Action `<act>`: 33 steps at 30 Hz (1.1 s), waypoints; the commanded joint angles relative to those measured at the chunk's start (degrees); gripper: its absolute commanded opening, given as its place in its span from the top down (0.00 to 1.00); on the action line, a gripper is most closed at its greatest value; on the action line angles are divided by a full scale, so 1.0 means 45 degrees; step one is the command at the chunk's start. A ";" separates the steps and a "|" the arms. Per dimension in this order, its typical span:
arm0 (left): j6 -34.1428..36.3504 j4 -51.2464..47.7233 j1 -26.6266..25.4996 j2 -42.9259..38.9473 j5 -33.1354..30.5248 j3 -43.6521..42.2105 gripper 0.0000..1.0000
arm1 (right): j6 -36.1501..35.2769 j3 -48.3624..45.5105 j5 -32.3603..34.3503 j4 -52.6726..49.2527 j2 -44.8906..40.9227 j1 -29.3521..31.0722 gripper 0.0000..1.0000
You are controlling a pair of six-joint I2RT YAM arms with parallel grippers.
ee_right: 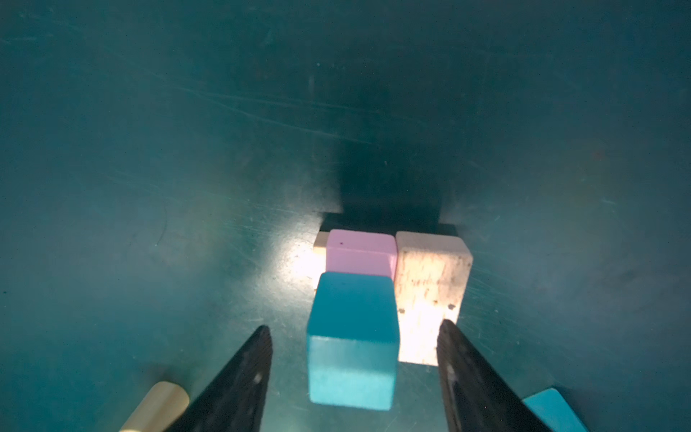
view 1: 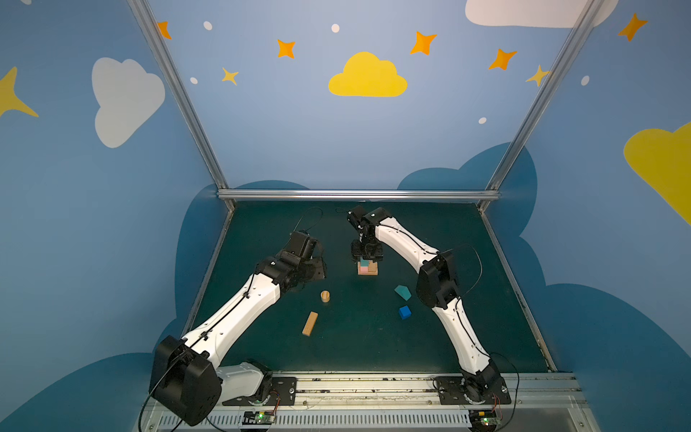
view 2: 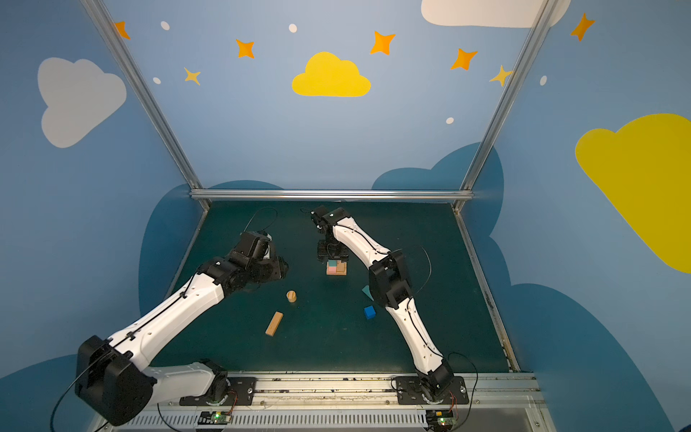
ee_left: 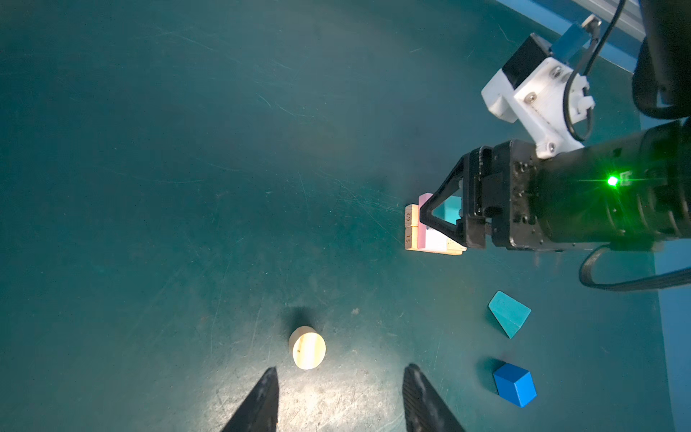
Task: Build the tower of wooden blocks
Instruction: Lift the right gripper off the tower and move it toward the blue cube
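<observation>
The right gripper [ee_right: 353,327] hung over the tower [view 1: 367,268] near the middle of the table [view 1: 430,336], jaws apart with a gap on either side of the teal cube [ee_right: 351,359]. The cube sat free on the pink bar [ee_right: 361,250], beside a tan bar [ee_right: 430,284] of bare, grainy wood. The left gripper [ee_left: 340,368], jaws apart and empty, pointed at the cylinder [ee_left: 307,348], a smooth wooden round standing on end just ahead of its tips. That made the left arm look the likelier to fetch it. A loose bar [view 1: 310,323] lay flat on the left arm's side too, its long axis running roughly from the rail towards the back wall. The matte blue cube [view 1: 404,312] and the house piece [view 1: 402,292], with its sloped faces, lay nearer the right arm
</observation>
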 commanded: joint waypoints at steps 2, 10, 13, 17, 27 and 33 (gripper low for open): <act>-0.0059 -0.0155 0.0064 -0.0314 0.0077 -0.0041 0.46 | -0.0190 0.0200 0.0209 -0.0246 -0.1181 -0.0052 0.27; -0.0087 -0.0244 0.0069 -0.0369 -0.0005 -0.0040 0.46 | -0.0704 -0.0839 0.0321 0.0431 -0.3407 -0.0215 0.25; -0.0028 -0.0237 0.0059 -0.0411 -0.0116 -0.0012 0.46 | -0.0908 -0.2074 0.0539 0.0944 -0.4729 -0.0286 0.25; 0.0035 -0.0237 0.0070 -0.0284 -0.0080 0.0113 0.46 | -0.1548 -0.4342 0.0605 0.1769 -0.6636 -0.0368 0.25; -0.0082 -0.0334 0.0081 0.0111 -0.0215 0.0354 0.46 | -0.2843 -1.0056 0.0243 0.2879 -1.0592 -0.0522 0.28; -0.0355 -0.0067 0.0069 0.0190 0.0009 0.0251 0.46 | -0.2961 -1.3006 -0.0248 0.3587 -1.2559 -0.0541 0.32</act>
